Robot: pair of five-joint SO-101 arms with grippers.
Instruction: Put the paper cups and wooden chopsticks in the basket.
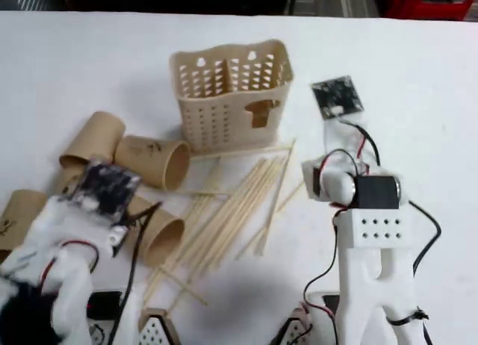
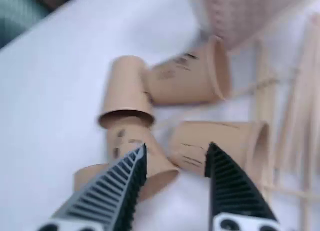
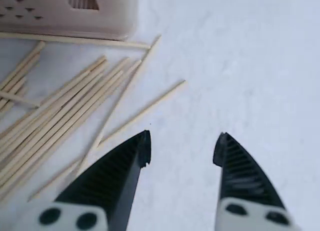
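White table [image 1: 418, 54], perforated basket [image 1: 224, 113], tapered paper cups [image 1: 153, 160], slender wooden chopsticks [image 1: 239, 203]

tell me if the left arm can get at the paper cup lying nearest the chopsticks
Probably yes. The left claw is open and points straight at that paper cup, with nothing between them. A second cup lies close beside it, so one finger may bump it.

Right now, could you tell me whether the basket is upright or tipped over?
Upright. The basket stands on its base, open top facing up, chopsticks lying beside it.
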